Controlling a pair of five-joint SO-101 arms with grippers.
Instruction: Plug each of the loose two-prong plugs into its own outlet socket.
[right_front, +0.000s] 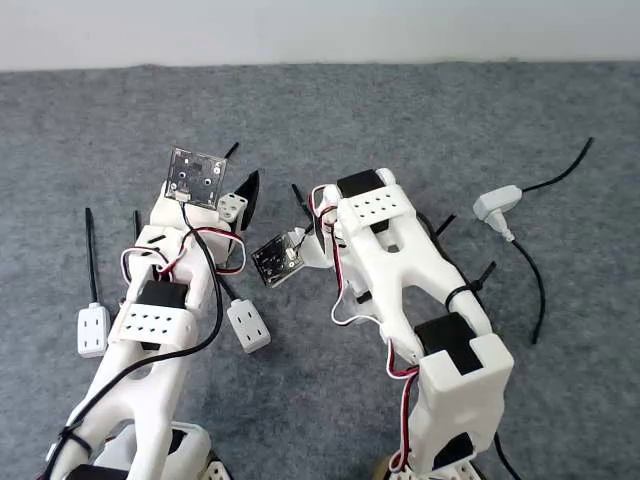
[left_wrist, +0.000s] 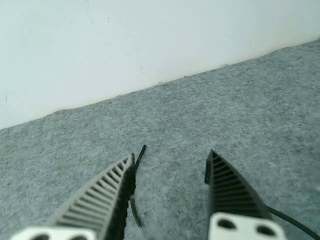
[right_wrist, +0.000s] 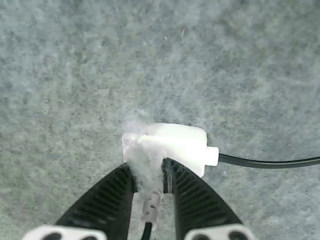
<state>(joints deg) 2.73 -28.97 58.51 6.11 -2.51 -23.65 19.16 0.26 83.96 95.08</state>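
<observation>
In the high view the right arm (right_front: 420, 290) lies across the spot it's working, and the near edge chops off its base. The left arm (right_front: 150, 340) is cut off the same way. Up close, the plug (right_wrist: 149, 202) is pinched in the right gripper (right_wrist: 147, 166), its prongs buried against the socket block (right_wrist: 175, 145), so how deep it sits can't be told. The block's cord (right_wrist: 270, 162) runs out of frame. The left gripper (left_wrist: 172, 155) gapes, its finger roots cropped. Far right, the white piece (right_front: 497, 205) is a socket block with a plug in it.

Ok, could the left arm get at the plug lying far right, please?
Probably not: the plug lies beyond the right arm, which stands between, and the left gripper points toward the wall.
</observation>
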